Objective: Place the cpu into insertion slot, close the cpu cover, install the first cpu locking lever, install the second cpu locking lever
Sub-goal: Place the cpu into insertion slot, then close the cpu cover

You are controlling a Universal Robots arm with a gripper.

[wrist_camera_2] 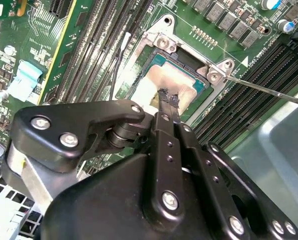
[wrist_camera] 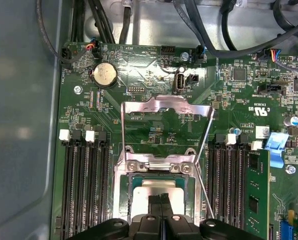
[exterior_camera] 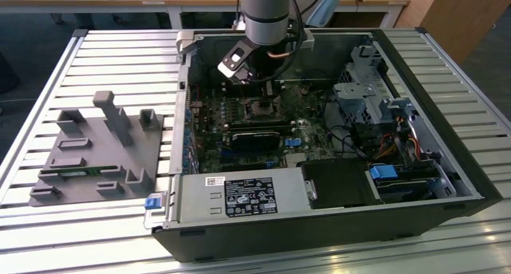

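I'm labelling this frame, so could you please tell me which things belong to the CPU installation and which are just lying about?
Job: cpu, in its socket; cpu cover, raised; locking lever; gripper, above the cpu.
Bystanders: RAM module; coin battery; grey fixture tray.

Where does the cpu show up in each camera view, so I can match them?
Exterior view: too small to make out; its socket lies inside the computer case, just under the gripper.
Second wrist view: the cpu, silver-topped, sits in the socket at the gripper tip.
First wrist view: the cpu sits in the socket beside the raised cover.
Shared landmark: the gripper, its tip at the socket.
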